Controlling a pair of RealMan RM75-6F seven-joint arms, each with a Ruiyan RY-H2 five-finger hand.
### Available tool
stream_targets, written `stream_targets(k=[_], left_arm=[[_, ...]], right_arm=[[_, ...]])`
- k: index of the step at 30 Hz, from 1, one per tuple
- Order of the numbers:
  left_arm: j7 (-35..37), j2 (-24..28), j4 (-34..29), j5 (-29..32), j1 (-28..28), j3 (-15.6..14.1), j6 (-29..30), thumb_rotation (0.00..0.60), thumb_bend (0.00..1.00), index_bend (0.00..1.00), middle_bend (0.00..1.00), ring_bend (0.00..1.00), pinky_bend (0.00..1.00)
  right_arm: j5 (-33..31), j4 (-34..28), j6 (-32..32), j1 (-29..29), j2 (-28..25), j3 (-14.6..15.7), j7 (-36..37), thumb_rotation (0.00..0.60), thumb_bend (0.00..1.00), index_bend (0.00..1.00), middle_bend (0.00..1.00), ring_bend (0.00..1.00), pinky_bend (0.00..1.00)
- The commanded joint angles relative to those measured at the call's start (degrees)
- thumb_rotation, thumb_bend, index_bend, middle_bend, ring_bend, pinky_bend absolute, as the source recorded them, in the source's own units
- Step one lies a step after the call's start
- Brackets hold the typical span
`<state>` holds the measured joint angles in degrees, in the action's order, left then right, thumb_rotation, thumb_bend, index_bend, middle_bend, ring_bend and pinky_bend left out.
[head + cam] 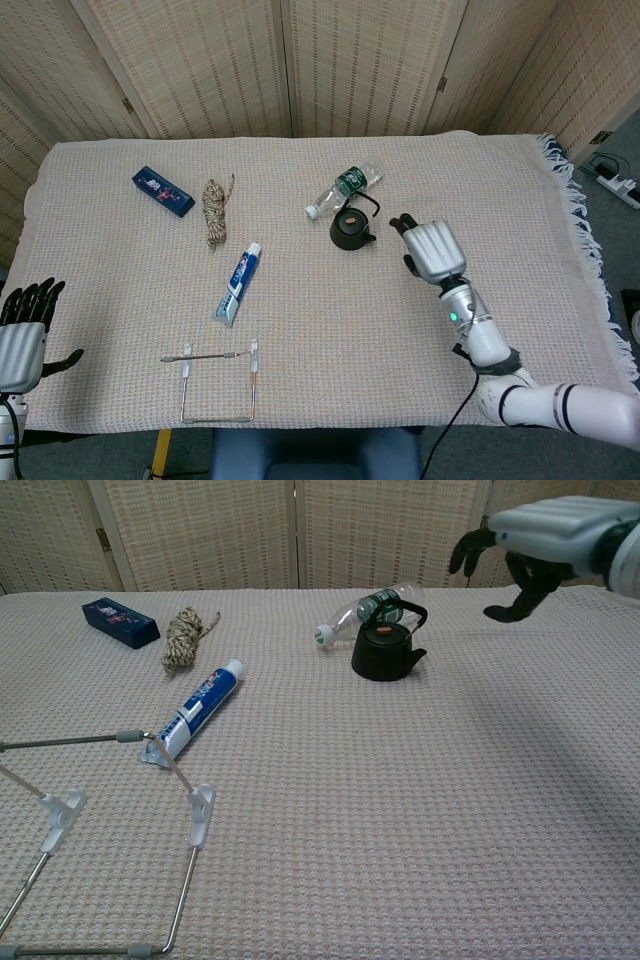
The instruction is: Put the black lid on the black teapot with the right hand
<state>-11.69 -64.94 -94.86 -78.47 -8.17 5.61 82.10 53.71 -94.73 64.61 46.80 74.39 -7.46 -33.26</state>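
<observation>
The black teapot (351,229) (387,652) stands upright mid-table with its black lid (384,630) seated on top, a small brown knob showing. My right hand (430,250) (525,552) hovers to the right of the teapot, clear of it, fingers spread and holding nothing. At the lower left edge of the head view my left hand (24,322) rests beside the table, fingers apart and empty; the chest view does not show it.
A clear plastic bottle (344,188) (362,614) lies just behind the teapot. A toothpaste tube (238,282), a rope bundle (214,209) and a blue box (162,191) lie to the left. A wire frame (218,381) sits near the front edge.
</observation>
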Motion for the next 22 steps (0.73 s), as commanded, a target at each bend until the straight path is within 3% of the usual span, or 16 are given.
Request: stream_targets(k=[1, 4, 10, 14, 18, 22], left_arm=[[-0.1, -0.2, 0.2, 0.3, -0.1, 0.2, -0.1, 0.6, 0.12, 0.02, 0.0, 0.0, 0.0], [-0.1, -0.3, 0.1, 0.6, -0.1, 0.4, 0.1, 0.6, 0.12, 0.02, 0.0, 0.0, 0.0], [-0.7, -0.4, -0.6, 1.0, -0.2, 0.6, 0.5, 0.6, 0.12, 0.02, 0.0, 0.0, 0.0], [-1.1, -0.5, -0.7, 1.4, -0.1, 0.8, 0.6, 0.6, 0.12, 0.02, 0.0, 0.0, 0.0], [-1.3, -1.0, -0.5, 1.0, -0.1, 0.8, 1.3, 0.6, 0.12, 0.02, 0.0, 0.0, 0.0], [-1.6, -1.3, -0.4, 1.0, 0.1, 0.7, 1.6, 0.6, 0.12, 0.02, 0.0, 0.0, 0.0]], right_arm=[[7.4, -5.4, 7.8, -8.5, -6.3, 4.9, 6.1, 0.6, 0.41, 0.18, 0.3, 0.36, 0.31], [13.3, -6.4, 12.7, -14.0, -8.5, 7.9, 11.4, 0.6, 0.41, 0.15, 0.25, 0.28, 0.27], [21.5, -3.7, 21.9, -24.0, -8.8, 12.0, 20.1, 0.6, 0.41, 0.14, 0.2, 0.26, 0.27], [25.2, 1.9, 28.3, -29.1, -6.2, 12.1, 24.3, 0.6, 0.41, 0.14, 0.19, 0.26, 0.27], [26.5, 3.4, 29.5, -32.4, -5.7, 12.3, 28.3, 0.6, 0.41, 0.14, 0.19, 0.26, 0.27], [25.2, 2.6, 30.7, -34.5, -6.6, 11.6, 21.5, 0.6, 0.41, 0.14, 0.19, 0.27, 0.27]])
